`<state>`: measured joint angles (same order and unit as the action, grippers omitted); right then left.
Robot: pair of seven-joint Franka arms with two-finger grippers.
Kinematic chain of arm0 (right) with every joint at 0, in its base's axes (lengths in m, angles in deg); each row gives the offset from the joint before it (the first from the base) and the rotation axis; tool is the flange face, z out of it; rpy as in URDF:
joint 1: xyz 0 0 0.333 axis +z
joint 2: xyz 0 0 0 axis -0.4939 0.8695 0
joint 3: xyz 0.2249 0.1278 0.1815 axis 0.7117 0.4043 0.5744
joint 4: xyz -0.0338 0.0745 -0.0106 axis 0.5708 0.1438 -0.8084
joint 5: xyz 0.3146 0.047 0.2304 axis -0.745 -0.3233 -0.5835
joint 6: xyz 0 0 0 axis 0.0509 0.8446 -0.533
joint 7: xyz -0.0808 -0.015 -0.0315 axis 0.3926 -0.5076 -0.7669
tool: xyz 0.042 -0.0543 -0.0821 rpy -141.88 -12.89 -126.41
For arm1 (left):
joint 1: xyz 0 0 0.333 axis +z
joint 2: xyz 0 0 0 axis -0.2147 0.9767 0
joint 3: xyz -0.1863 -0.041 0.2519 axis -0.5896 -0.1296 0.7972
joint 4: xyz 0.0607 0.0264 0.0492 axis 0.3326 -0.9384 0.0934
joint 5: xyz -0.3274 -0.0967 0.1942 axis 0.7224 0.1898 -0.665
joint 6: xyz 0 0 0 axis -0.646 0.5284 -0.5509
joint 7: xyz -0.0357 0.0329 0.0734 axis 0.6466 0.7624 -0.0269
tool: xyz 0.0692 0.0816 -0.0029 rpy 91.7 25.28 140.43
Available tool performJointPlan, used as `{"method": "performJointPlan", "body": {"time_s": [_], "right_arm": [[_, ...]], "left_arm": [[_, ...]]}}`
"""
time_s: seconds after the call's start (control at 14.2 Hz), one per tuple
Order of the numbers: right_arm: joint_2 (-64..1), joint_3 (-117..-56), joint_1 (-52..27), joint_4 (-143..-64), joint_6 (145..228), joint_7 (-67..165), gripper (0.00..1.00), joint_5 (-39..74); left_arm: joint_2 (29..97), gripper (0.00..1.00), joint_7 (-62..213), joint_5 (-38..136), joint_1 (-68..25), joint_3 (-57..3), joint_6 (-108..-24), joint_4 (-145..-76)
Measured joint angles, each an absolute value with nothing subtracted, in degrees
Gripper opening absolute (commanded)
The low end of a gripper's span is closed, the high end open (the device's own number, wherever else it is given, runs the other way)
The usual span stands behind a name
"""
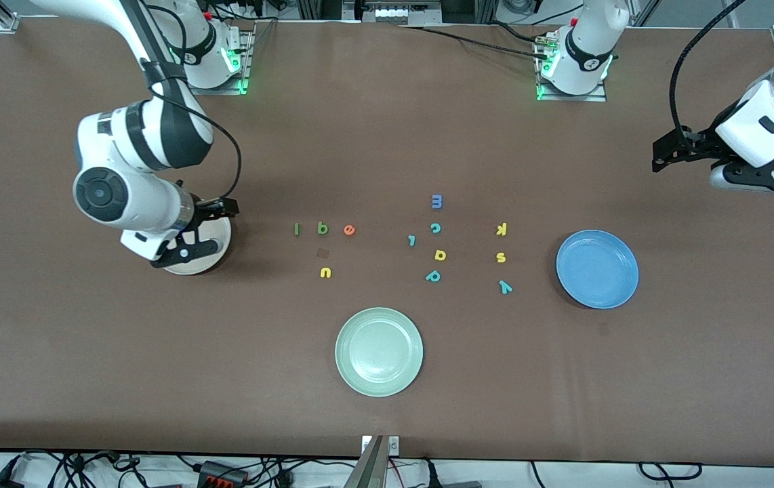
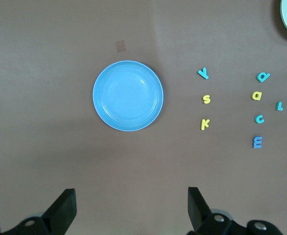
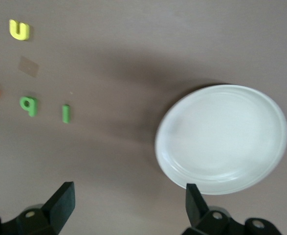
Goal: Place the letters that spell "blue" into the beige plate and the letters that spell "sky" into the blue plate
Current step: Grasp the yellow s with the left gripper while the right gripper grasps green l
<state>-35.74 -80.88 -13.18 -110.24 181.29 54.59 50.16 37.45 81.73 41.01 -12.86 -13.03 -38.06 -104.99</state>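
Front view shows the brown surface spread wide, with both arms up in the air over its two ends. The right hand hangs over the beige plate, which sits near the right arm's end of the surface and is partly hidden under it; the fingers stand wide apart and hold nothing. The left hand hovers over bare surface near the left arm's end, its fingers also spread wide and empty.

The blue plate lies toward the left arm's end, empty. A pale green plate lies midway along the surface, closer to the edge nearest the front camera than the other plates.

None of the letters is in a plate. Between the beige plate and the middle sit the dark green "l", the green "b" and the orange "e" in a row, with the yellow "u" nearer the front camera. Just beside the blue plate, in a column, lie the yellow "k", the yellow "s" and the teal "y". Between the two groups lie a blue "m", a teal "c", a small teal piece, a yellow "a" and a teal "p".
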Motion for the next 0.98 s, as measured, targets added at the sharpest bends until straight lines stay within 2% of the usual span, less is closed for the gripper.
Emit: {"method": "performJointPlan", "body": {"time_s": [0.28,0.49,0.63,0.77,0.84,0.98], "right_arm": [[-33.7,-80.8,-7.3,-114.2,190.4,64.1,1.00,49.9],[-31.4,-80.8,-4.9,-114.4,194.5,69.5,1.00,49.9],[-30.4,-80.8,-3.6,-114.4,196.7,73.1,1.00,49.9],[-29.1,-80.8,-2.8,-114.4,197.9,75.1,0.93,49.9],[-28.0,-80.8,-2.6,-114.4,198.6,75.6,0.82,49.9],[-25.5,-80.8,-2.5,-114.4,200.5,76.3,0.77,49.3]], "left_arm": [[38.8,1.00,81.8,41.0,-13.4,-13.3,-37.2,-105.0],[43.5,1.00,81.8,41.0,-13.7,-13.6,-36.8,-105.0],[47.9,1.00,81.7,41.1,-14.1,-13.8,-39.8,-105.0],[52.3,1.00,78.2,41.2,-15.3,-14.3,-44.8,-105.0],[54.3,1.00,75.0,41.2,-16.2,-14.5,-47.3,-105.0],[58.4,1.00,68.2,41.2,-18.5,-14.7,-53.8,-105.0]]}}
